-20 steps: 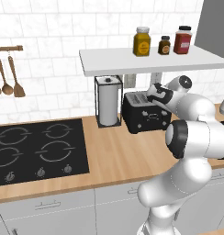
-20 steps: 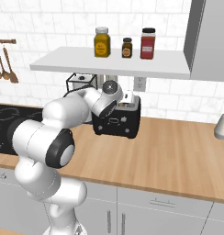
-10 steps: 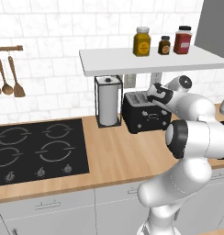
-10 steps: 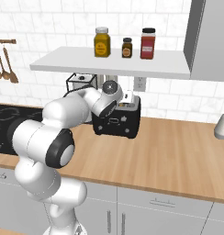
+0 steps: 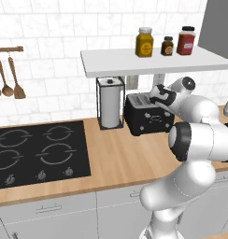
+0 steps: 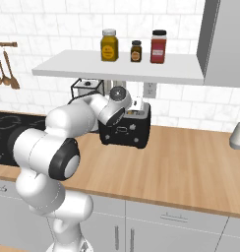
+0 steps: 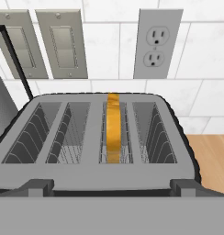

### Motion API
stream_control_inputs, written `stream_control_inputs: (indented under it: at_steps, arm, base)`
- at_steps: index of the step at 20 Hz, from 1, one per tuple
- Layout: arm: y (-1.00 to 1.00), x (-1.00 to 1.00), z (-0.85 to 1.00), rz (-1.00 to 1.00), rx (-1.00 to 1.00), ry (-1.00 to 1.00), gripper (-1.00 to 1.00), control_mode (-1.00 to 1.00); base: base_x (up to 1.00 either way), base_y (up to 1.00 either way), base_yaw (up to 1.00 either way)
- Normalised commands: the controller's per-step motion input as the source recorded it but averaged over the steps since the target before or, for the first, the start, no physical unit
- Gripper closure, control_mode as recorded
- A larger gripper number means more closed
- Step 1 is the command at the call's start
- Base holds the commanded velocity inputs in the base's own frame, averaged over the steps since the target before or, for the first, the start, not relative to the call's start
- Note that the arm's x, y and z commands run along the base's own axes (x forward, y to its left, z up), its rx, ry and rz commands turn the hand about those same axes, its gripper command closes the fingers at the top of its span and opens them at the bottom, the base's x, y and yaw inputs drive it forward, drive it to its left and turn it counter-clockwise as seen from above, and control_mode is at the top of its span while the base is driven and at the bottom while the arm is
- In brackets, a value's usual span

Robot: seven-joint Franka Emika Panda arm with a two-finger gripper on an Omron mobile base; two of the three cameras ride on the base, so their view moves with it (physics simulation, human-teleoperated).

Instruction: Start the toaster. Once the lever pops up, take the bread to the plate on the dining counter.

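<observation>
No shift; tool (image 7: 112,187) above toaster (image 7: 100,137)

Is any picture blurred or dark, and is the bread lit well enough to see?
Hand view: sharp and evenly lit; the bread stands bright orange on edge in a slot of the toaster. Both base views: sharp, flat light, only soft shade under the shelf; no glare.

Background items, kitchen wall side.

White shelf (image 5: 148,61) carries three jars: yellow jar (image 5: 144,42), small dark jar (image 5: 167,45), red jar (image 5: 186,40). Paper-towel roll holder (image 5: 110,102) stands upright on the wood counter (image 5: 116,156), under the shelf. Black stovetop (image 5: 39,151) set into counter. Wooden spoons (image 5: 13,79) hang from a rail. Wall outlet (image 7: 157,43) and two switch plates (image 7: 63,43) on the white tile.
</observation>
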Motion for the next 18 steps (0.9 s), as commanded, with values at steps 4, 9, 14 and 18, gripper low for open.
stream_control_inputs:
  at_steps: [4,9,14,18]
  arm:
    - [0.00,0.00,0.00,0.00,0.00,0.00,-1.00,-1.00]
    - [0.00,0.00,0.00,0.00,0.00,0.00,-1.00,-1.00]
    - [0.00,0.00,0.00,0.00,0.00,0.00,-1.00,-1.00]
    - [0.00,0.00,0.00,0.00,0.00,0.00,-1.00,-1.00]
  base:
    - [0.00,0.00,0.00]
    - [0.00,0.00,0.00]
    - [0.00,0.00,0.00]
    - [0.00,0.00,0.00]
